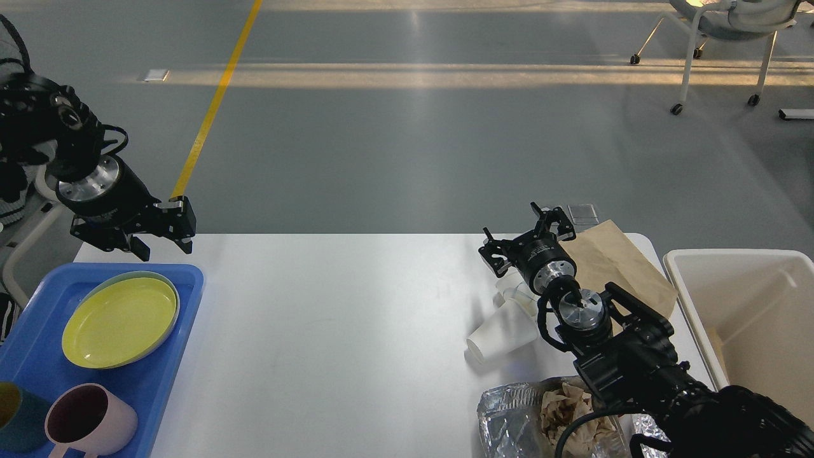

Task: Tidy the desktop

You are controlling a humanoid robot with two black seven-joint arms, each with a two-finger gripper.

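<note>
The white desktop (331, 318) fills the lower middle of the view. My left gripper (162, 240) is open and empty, raised above the far edge of the blue tray (187, 299). A yellow plate (117, 321) lies in the tray, on top of a pale green one. My right gripper (523, 236) is open and empty, hovering over tipped white paper cups (499, 334) and next to a brown paper bag (610, 261) at the desktop's far right.
A pink mug (89, 420) and a teal cup (16, 413) stand at the tray's near end. Crumpled foil holding brown paper (515, 413) lies at the front right. A cream-white bin (750, 305) stands off the right edge.
</note>
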